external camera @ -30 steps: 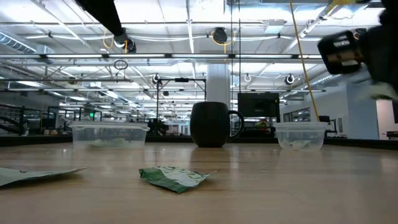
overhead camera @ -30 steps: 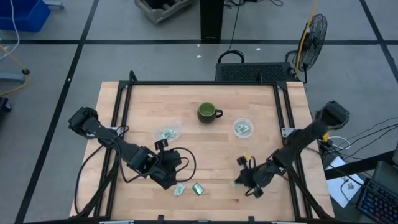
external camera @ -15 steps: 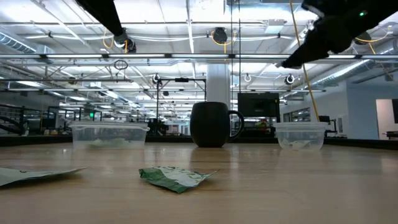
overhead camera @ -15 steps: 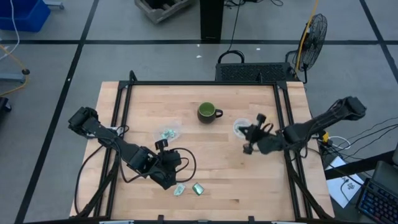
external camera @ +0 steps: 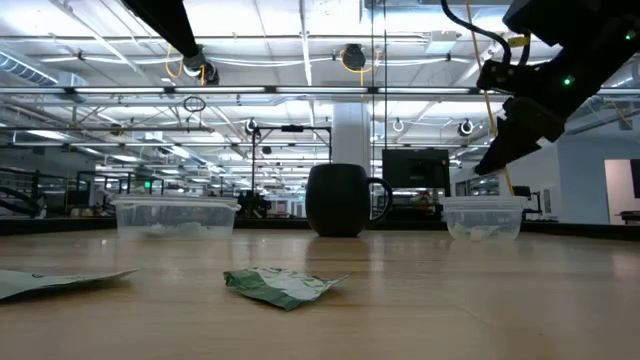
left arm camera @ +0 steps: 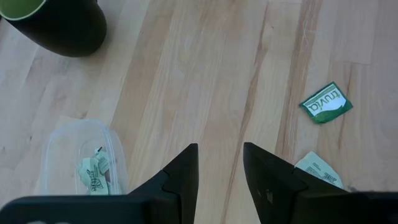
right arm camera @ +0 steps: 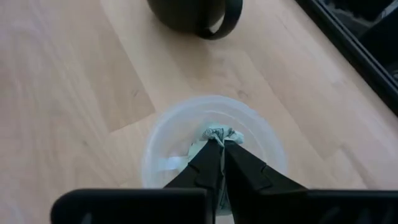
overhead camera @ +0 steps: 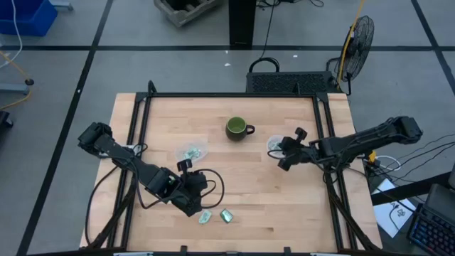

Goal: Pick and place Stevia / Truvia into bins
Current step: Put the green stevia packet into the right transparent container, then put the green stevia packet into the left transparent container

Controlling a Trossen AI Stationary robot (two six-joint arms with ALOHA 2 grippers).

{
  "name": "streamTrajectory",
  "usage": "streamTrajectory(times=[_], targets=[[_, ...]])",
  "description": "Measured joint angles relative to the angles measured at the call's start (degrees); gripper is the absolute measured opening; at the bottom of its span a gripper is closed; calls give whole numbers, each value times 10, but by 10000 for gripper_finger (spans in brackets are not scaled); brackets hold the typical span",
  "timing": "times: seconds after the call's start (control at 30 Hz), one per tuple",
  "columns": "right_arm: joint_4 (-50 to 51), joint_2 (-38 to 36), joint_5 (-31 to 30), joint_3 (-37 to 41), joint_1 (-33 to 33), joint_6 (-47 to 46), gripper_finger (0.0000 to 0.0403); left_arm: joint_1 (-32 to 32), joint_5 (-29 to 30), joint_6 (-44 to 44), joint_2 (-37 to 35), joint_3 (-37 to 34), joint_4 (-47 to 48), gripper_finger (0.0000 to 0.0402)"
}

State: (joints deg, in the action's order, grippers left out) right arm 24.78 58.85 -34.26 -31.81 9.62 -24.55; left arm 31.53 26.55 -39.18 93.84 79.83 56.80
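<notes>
Your right gripper (right arm camera: 219,144) hangs directly above the right bin (right arm camera: 211,146), fingers pinched tight on a crumpled pale packet (right arm camera: 219,133), placed so that a release should drop it among the packets already inside. The right wrist view alone shows that grip; the high view only puts the gripper (overhead camera: 282,155) at the bin (overhead camera: 274,146) just right of the dark green mug (overhead camera: 237,129), and the low view shows it raised above the rim.

Your left gripper (left arm camera: 219,163) waits near the front of the table with its fingers parted and nothing between them. Its wrist view gives what the others blur: a dark green Truvia packet (left arm camera: 326,102), a pale packet (left arm camera: 318,168) beside it, and packets already in the left bin (left arm camera: 84,160). Both loose packets (overhead camera: 215,215) lie just right of that gripper, likely your next picks.
</notes>
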Motion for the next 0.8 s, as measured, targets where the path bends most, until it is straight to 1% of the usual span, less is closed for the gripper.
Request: streamTrajectory(times=[0.13,0.2,0.3,0.47,0.63,0.8], targets=[[-11,0,3,11,-16,11,23,0,0,0,0,0,0,131],[-10,0,23,17,-24,12,32,0,0,0,0,0,0,132],[-10,0,44,26,-34,13,53,0,-9,0,0,0,0,132],[-15,0,44,35,-41,14,95,0,-10,-1,0,0,0,131],[-53,-1,44,35,-41,24,124,0,-10,0,0,0,1,131],[-117,-5,42,35,-40,65,129,0,-10,0,0,0,8,131]])
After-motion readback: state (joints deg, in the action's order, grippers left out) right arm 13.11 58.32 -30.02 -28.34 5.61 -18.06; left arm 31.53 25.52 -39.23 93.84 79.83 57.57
